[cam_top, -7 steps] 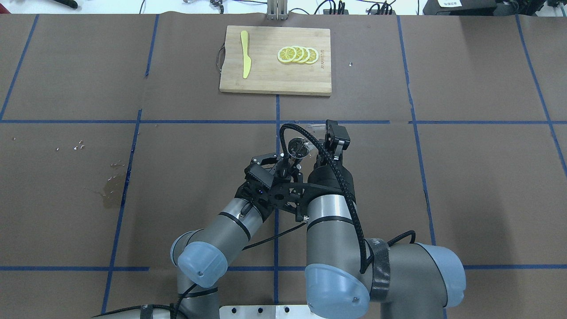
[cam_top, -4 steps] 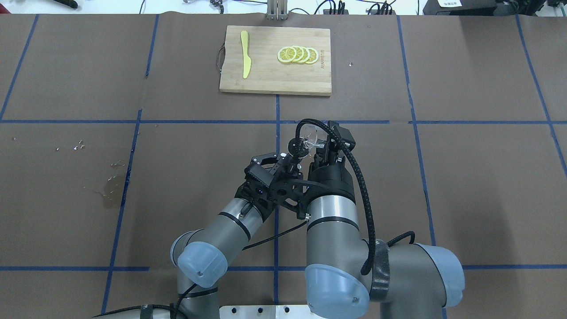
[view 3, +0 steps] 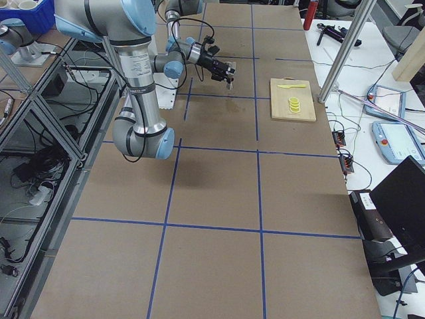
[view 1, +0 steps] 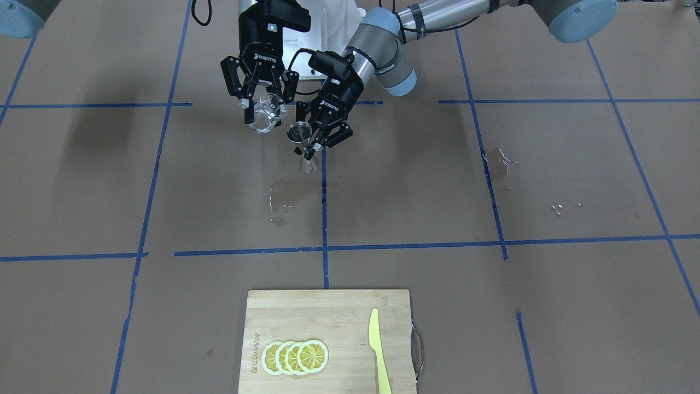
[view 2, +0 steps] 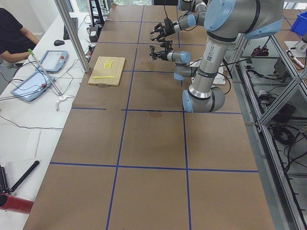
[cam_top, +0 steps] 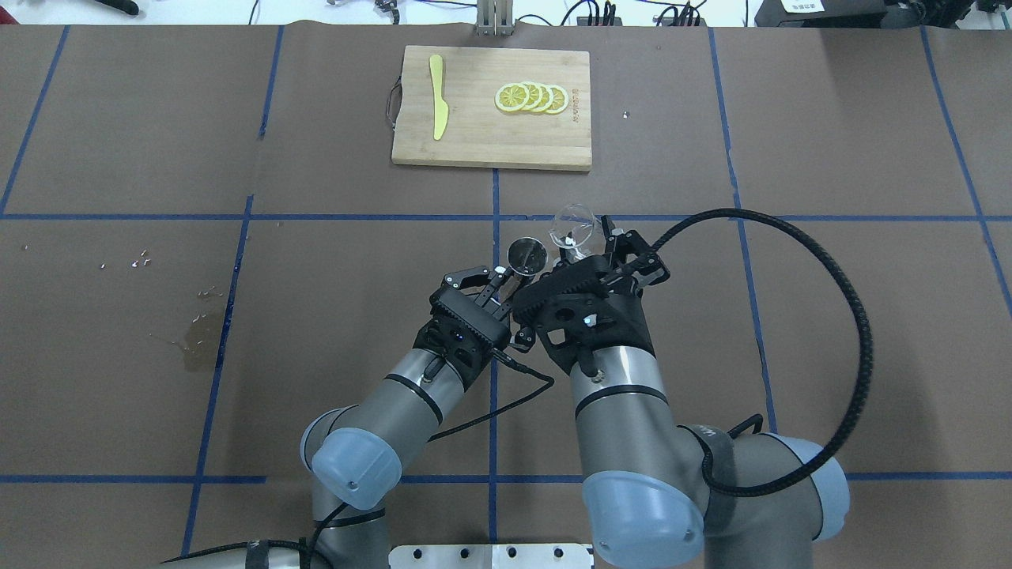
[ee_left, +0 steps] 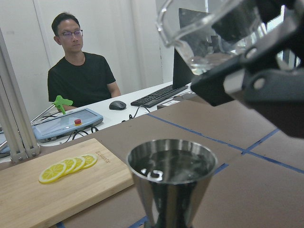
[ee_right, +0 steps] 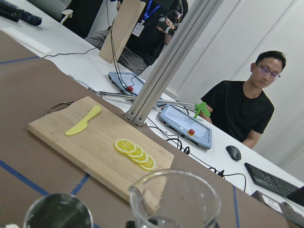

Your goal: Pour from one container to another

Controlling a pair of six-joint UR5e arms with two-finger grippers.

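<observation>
Clear spouted glass cup (view 1: 265,121), tilted, aloft on the robot's side of the cutting board (cam_top: 490,146), well apart from it. Clamped between the right gripper (view 1: 264,106) fingers, wrist pointing mostly sideways. Just beside and lower, steel jigger (view 1: 299,132), upright, liquid inside, pinched at the waist by the left gripper (view 1: 309,149), forearm slanting in low.

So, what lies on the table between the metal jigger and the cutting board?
In the front-facing view: a wet patch near the jigger, then a blue tape line, before the cutting board. Otherwise bare paper.
</observation>
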